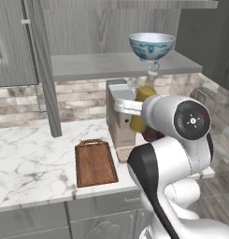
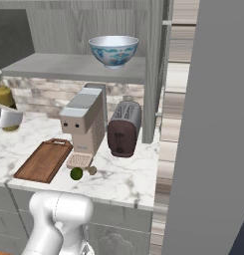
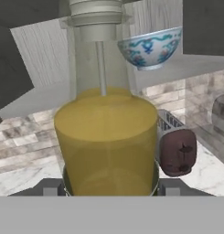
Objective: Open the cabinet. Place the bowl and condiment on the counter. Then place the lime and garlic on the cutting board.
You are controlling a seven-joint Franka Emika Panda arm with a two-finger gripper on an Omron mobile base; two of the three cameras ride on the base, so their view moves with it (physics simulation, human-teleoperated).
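Jaws clamped around unlabelled condiment bottle (image 3: 106,141), bowl (image 1: 151,45) on cabinet shelf (image 1: 88,65).

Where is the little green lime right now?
In the right base view, the lime sits on the marble counter near its front edge, beside the garlic, between the cutting board and the toaster.
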